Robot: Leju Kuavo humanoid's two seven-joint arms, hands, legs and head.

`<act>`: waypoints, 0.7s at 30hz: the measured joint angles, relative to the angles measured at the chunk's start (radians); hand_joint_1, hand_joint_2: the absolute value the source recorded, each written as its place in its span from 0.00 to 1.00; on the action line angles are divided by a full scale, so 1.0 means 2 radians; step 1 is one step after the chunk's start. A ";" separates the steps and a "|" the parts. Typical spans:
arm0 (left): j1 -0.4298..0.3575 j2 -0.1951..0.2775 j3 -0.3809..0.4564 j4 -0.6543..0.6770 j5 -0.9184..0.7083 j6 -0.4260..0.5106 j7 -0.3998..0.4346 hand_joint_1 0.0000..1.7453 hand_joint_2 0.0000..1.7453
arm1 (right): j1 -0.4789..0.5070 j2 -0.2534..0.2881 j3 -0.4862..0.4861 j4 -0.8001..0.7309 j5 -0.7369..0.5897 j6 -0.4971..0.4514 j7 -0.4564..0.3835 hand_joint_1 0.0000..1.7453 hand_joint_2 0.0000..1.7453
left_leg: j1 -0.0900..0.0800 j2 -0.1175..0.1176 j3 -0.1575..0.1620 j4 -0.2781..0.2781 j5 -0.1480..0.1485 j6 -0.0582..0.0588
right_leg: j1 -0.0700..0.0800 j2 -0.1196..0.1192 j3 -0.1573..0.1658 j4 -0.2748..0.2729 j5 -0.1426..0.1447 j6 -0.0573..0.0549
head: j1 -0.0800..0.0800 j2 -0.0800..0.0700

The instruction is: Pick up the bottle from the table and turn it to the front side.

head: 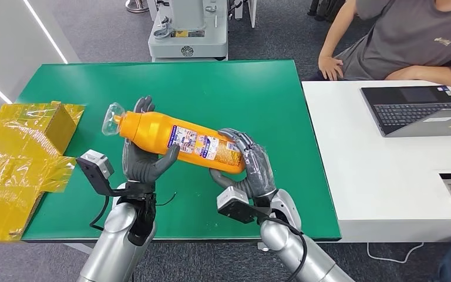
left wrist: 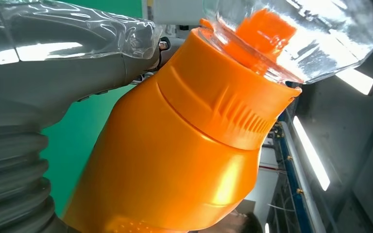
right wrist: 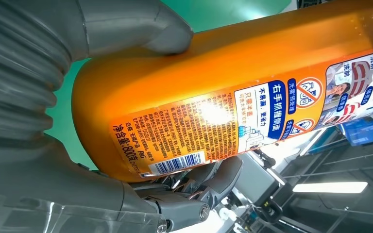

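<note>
Orange bottle (head: 179, 139) near-level, cap leftward

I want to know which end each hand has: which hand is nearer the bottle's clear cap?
Left. The left hand is open at the orange bottle's neck end, just beside the clear cap. The right hand holds the base, at the far end from the cap.

One orange bottle (head: 179, 140) with one clear cap (head: 112, 120), held above the green surface (head: 211, 88) at its middle. Two robot hands: the left hand (head: 142, 160) at seven o'clock, the right hand (head: 252, 167) at five. One yellow box (head: 32, 126) at nine o'clock. One laptop (head: 414, 108) and one person (head: 411, 41) toward two o'clock.
</note>
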 joint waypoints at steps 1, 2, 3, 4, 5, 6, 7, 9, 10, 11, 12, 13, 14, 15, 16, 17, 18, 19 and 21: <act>0.002 0.000 0.001 0.000 -0.001 0.001 0.000 0.00 1.00 | 0.000 0.000 0.001 0.002 0.000 0.000 0.000 1.00 1.00 | 0.000 0.000 0.000 0.000 0.000 0.000 | 0.000 0.000 0.000 0.000 0.000 0.000 | 0.000 0.000; 0.003 0.000 0.002 0.000 -0.002 0.002 -0.001 0.00 1.00 | 0.001 0.000 0.002 0.005 0.000 0.001 0.000 1.00 1.00 | 0.000 0.000 0.000 0.000 0.000 0.000 | 0.000 0.000 0.000 0.000 0.000 0.000 | 0.000 0.000; 0.005 0.000 0.002 0.000 -0.003 0.003 -0.001 0.00 1.00 | 0.002 0.000 0.002 0.007 0.000 0.001 0.001 1.00 1.00 | 0.000 0.000 0.000 0.000 0.000 0.000 | 0.000 0.000 0.000 0.000 0.000 0.000 | 0.000 0.000; 0.008 0.000 0.003 0.000 -0.003 0.004 -0.001 0.00 1.00 | 0.002 0.000 0.003 0.010 0.001 0.001 0.001 1.00 1.00 | 0.000 0.000 0.000 0.000 0.000 0.000 | 0.000 0.000 0.000 0.000 0.000 0.000 | 0.000 0.000; 0.010 0.000 0.004 -0.001 -0.004 0.004 -0.001 0.00 1.00 | 0.003 0.000 0.004 0.013 0.001 0.001 0.002 1.00 1.00 | 0.000 0.000 0.000 0.000 0.000 0.000 | 0.000 0.000 0.000 0.000 0.000 0.000 | 0.000 0.000; 0.012 0.000 0.004 -0.001 -0.004 0.005 -0.001 0.00 1.00 | 0.003 0.000 0.004 0.016 0.002 0.002 0.002 1.00 1.00 | 0.000 0.000 0.000 0.000 0.000 0.000 | 0.000 0.000 0.000 0.000 0.000 0.000 | 0.000 0.000; 0.014 0.000 0.004 -0.001 -0.005 0.005 -0.001 0.00 1.00 | 0.003 0.000 0.005 0.019 0.002 0.002 0.002 1.00 1.00 | 0.000 0.000 0.000 0.000 0.000 0.000 | 0.000 0.000 0.000 0.000 0.000 0.000 | 0.000 0.000; 0.017 0.001 0.005 -0.001 -0.006 0.005 -0.001 0.00 1.00 | 0.003 0.000 0.005 0.024 0.004 0.002 0.002 1.00 1.00 | 0.000 0.000 0.000 0.000 0.000 0.000 | 0.000 0.000 0.000 0.000 0.000 0.000 | 0.000 0.000; 0.018 0.001 0.005 -0.001 -0.007 0.005 -0.001 0.00 1.00 | 0.003 0.000 0.005 0.026 0.006 0.002 0.002 1.00 1.00 | 0.000 0.000 0.000 0.000 0.000 0.000 | 0.000 0.000 0.000 0.000 0.000 0.000 | 0.000 0.000; 0.020 0.001 0.005 -0.001 -0.008 0.006 -0.001 0.00 1.00 | 0.003 0.000 0.005 0.029 0.007 0.002 0.003 1.00 1.00 | 0.000 0.000 0.000 0.000 0.000 0.000 | 0.000 0.000 0.000 0.000 0.000 0.000 | 0.000 0.000; 0.021 0.002 0.005 -0.001 -0.008 0.006 -0.001 0.00 1.00 | 0.003 0.000 0.006 0.031 0.009 0.002 0.003 1.00 1.00 | 0.000 0.000 0.000 0.000 0.000 0.000 | 0.000 0.000 0.000 0.000 0.000 0.000 | 0.000 0.000; 0.023 0.002 0.005 -0.001 -0.009 0.006 -0.001 0.00 1.00 | 0.003 0.000 0.006 0.033 0.010 0.002 0.004 1.00 1.00 | 0.000 0.000 0.000 0.000 0.000 0.000 | 0.000 0.000 0.000 0.000 0.000 0.000 | 0.000 0.000; 0.024 0.002 0.005 -0.001 -0.009 0.007 -0.001 0.00 1.00 | 0.003 0.000 0.006 0.035 0.011 0.002 0.004 1.00 1.00 | 0.000 0.000 0.000 0.000 0.000 0.000 | 0.000 0.000 0.000 0.000 0.000 0.000 | 0.000 0.000; 0.025 0.002 0.005 -0.001 -0.009 0.007 -0.001 0.00 1.00 | 0.003 0.000 0.006 0.037 0.012 0.002 0.004 1.00 1.00 | 0.000 0.000 0.000 0.000 0.000 0.000 | 0.000 0.000 0.000 0.000 0.000 0.000 | 0.000 0.000; 0.025 0.002 0.006 -0.001 -0.009 0.008 -0.001 0.00 1.00 | 0.003 0.000 0.006 0.039 0.012 0.002 0.004 1.00 1.00 | 0.000 0.000 0.000 0.000 0.000 0.000 | 0.000 0.000 0.000 0.000 0.000 0.000 | 0.000 0.000; 0.026 0.002 0.006 -0.001 -0.009 0.008 -0.001 0.00 1.00 | 0.003 0.000 0.006 0.041 0.014 0.002 0.004 1.00 1.00 | 0.000 0.000 0.000 0.000 0.000 0.000 | 0.000 0.000 0.000 0.000 0.000 0.000 | 0.000 0.000; 0.027 0.002 0.006 -0.001 -0.009 0.008 -0.001 0.00 1.00 | 0.004 0.000 0.006 0.042 0.015 0.002 0.004 1.00 1.00 | 0.000 0.000 0.000 0.000 0.000 0.000 | 0.000 0.000 0.000 0.000 0.000 0.000 | 0.000 0.000; 0.027 0.002 0.006 -0.001 -0.009 0.008 -0.001 0.00 1.00 | 0.004 0.000 0.006 0.044 0.017 0.001 0.005 1.00 1.00 | 0.000 0.000 0.000 0.000 0.000 0.000 | 0.000 0.000 0.000 0.000 0.000 0.000 | 0.000 0.000; 0.028 0.002 0.007 -0.001 -0.009 0.009 -0.001 0.00 1.00 | 0.005 0.000 0.006 0.046 0.020 0.001 0.006 1.00 1.00 | 0.000 0.000 0.000 0.000 0.000 0.000 | 0.000 0.000 0.000 0.000 0.000 0.000 | 0.000 0.000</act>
